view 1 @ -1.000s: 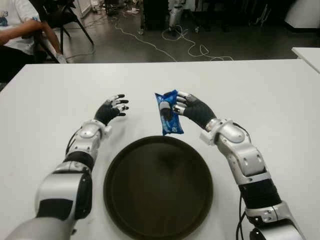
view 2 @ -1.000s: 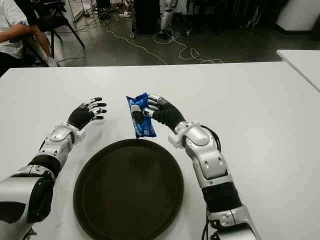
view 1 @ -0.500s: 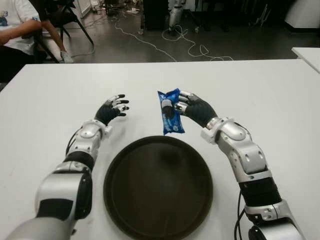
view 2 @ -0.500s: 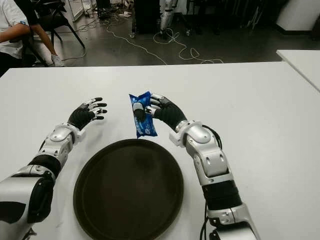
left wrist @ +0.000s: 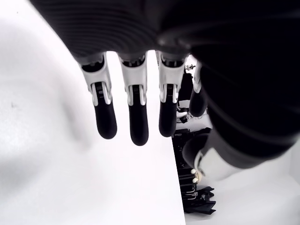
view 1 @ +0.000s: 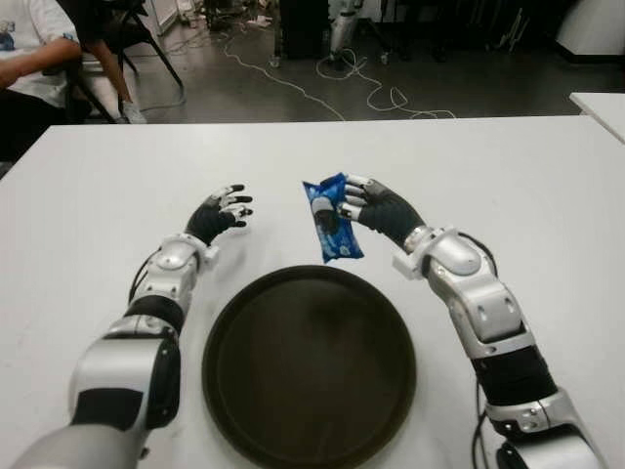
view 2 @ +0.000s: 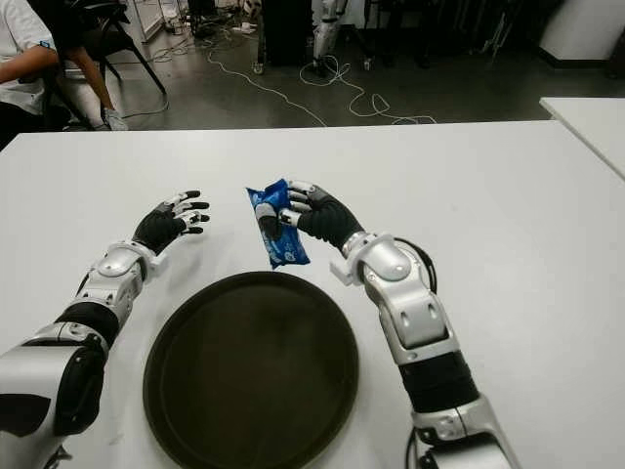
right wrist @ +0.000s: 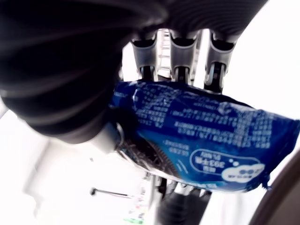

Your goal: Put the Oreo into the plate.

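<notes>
While nothing yet lies in it, 1 white tabletop point(view 1: 527, 166) carries 1 dark round plate point(view 1: 309, 363) at its near edge, midway between the arms.

1 right hand point(view 1: 376, 210), fingers closed around 1 blue Oreo packet point(view 1: 331, 220), holds it off the tabletop just beyond the plate's far rim. Packet's long axis runs far-to-near, lower end toward the plate.

1 left hand point(view 1: 219, 213), fingers loosely spread, holding nothing, shows beside the plate's far-left rim.

Packet print is partly legible in the right wrist view.
</notes>
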Motion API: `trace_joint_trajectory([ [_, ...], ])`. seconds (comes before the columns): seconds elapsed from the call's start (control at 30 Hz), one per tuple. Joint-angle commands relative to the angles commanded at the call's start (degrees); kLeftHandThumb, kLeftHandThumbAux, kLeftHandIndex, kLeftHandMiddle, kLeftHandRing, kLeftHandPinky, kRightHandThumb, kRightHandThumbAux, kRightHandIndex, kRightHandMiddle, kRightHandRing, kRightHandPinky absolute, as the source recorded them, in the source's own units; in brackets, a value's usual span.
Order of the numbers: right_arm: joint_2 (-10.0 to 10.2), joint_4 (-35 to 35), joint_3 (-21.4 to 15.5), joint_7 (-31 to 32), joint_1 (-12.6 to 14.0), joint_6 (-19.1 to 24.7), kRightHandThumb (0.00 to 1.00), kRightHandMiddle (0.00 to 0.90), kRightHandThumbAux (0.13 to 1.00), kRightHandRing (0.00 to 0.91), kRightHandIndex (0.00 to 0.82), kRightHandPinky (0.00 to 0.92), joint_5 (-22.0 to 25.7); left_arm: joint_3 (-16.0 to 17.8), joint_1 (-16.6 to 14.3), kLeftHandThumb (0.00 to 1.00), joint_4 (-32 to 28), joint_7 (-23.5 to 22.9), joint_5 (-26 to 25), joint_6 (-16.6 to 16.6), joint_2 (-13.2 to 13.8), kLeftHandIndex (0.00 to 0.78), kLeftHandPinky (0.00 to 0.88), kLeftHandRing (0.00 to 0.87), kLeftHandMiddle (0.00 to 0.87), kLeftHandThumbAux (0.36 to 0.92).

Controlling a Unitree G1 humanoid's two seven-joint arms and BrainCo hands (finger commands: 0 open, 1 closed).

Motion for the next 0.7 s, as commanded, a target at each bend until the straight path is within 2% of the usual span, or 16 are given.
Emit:
trace_joint_trajectory([
  [0.13,-1.81,-0.77,2.37,-1.58,0.16,-2.24,0.684,0.756,0.736,0.773,0.429,0.776,-5.26,0.08,-0.07,0.0,-0.02,0.14,0.06,0.2,-0.01,0.135,0.244,0.232,0.211,0.72],
  [0.2,-3.38,-1.65,4.29,-2.52,0.04,-3.3,0.686,0.767,0.736,0.783,0.43,0.79,-9.6,0.06,-0.11,0.0,-0.03,0.22,0.15,0.25,0.01,0.138,0.245,0.233,0.212,0.721],
  [0.37,-5.3,-2.23,6.88,-3.14,-0.15,-6.14,0.69,0.785,0.734,0.806,0.431,0.814,-15.09,0.04,-0.15,0.0,-0.06,0.25,0.21,0.4,0.02,0.141,0.247,0.233,0.214,0.715],
  [0.7,-6.61,-1.25,8.0,-3.66,0.89,-13.34,0.695,0.728,0.732,0.759,0.431,0.771,-18.45,-0.23,-0.1,0.0,-0.09,0.34,0.54,0.23,0.14,0.136,0.249,0.239,0.217,0.699],
])
